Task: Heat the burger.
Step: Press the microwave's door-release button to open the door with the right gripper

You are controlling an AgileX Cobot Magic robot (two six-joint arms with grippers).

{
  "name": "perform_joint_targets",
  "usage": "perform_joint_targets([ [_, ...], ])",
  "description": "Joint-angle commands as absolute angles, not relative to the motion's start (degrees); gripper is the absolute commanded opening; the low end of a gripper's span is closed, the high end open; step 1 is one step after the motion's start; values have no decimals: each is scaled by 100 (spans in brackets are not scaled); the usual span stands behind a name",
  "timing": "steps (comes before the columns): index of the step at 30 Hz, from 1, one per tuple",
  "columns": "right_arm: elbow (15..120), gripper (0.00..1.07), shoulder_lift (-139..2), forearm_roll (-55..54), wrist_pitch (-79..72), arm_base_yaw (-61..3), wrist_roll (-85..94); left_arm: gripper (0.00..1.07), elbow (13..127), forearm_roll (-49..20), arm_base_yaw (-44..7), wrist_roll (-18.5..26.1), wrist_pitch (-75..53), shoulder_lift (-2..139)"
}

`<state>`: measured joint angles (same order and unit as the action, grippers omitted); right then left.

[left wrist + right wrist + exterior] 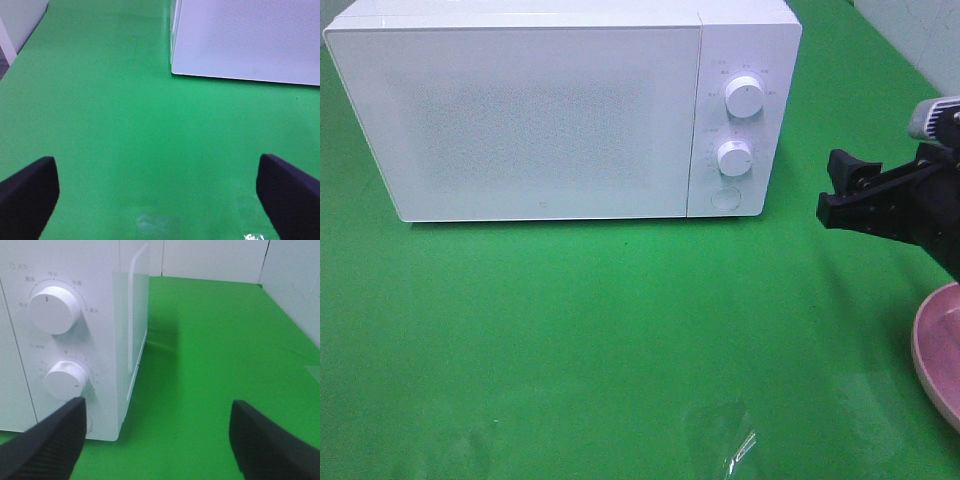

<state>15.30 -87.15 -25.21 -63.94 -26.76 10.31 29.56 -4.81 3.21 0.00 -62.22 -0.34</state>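
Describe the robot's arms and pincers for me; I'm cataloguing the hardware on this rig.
The left pincer has two matte black fingers with blunt, rounded tips. The right pincer is likewise black and angular, and its fingers look faintly textured up close. Behind it sits a grey cylindrical housing. No markings are visible on either arm.

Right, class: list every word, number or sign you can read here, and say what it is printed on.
"火力": microwave panel, above the upper knob.
"中火": at the top of that knob's dial.
"0": above the lower knob.
Other dial labels: too blurred to read.
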Motion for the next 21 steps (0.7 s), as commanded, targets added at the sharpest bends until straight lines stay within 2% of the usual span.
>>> perform_joint_targets([
  [1, 1530, 76, -9064, -3019, -7128, -3266, 1249, 100, 2962, -516, 338, 0, -6131, -120],
  [10, 1816, 76, -9677, -3747, -7569, -4188, 1238, 100, 2962, -516, 338, 0, -6131, -120],
  [21, 2194, 76, -9958, -3804, -7597, -4217, 945, 100, 2962, -516, 338, 0, -6131, -120],
])
